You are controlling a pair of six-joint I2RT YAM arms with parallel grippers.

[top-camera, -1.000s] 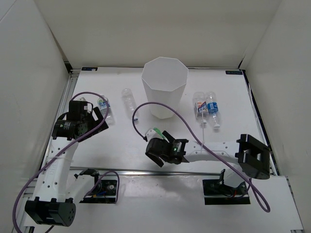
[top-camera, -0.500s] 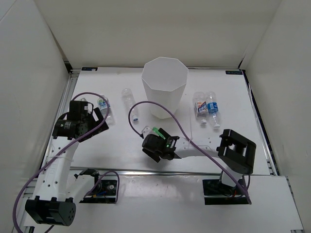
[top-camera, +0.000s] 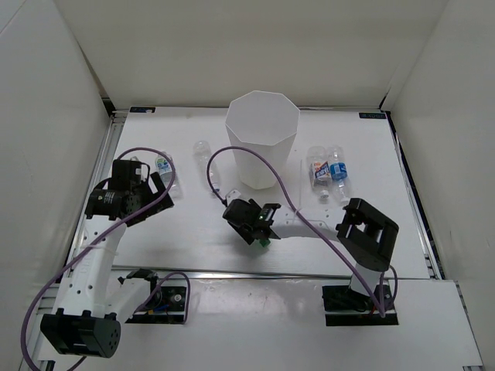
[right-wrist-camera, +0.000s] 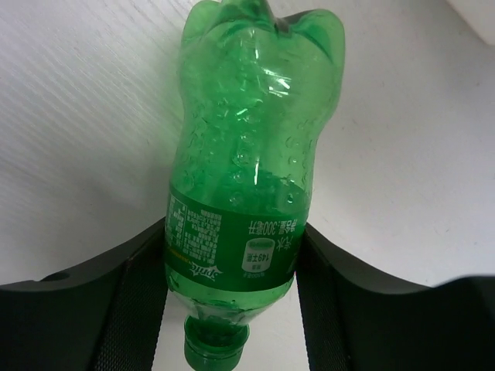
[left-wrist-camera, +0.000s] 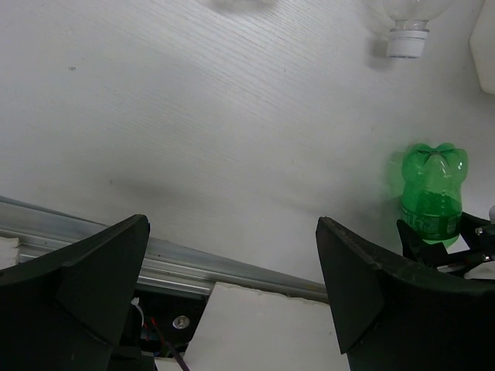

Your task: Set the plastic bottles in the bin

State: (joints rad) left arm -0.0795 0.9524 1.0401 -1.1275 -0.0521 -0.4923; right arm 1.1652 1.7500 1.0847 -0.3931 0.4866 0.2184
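The white table (top-camera: 193,224) carries the bin (top-camera: 262,139), upright at far centre. A clear bottle (top-camera: 203,151) lies left of it, and a labelled bottle (top-camera: 163,165) farther left. A white-labelled bottle (top-camera: 319,174) and a blue-labelled bottle (top-camera: 338,171) lie side by side on the right. A green bottle (right-wrist-camera: 247,154) lies on its side in front of the bin.

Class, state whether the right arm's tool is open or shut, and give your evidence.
Shut on the green bottle: in the wrist view both fingers press against its labelled sides.
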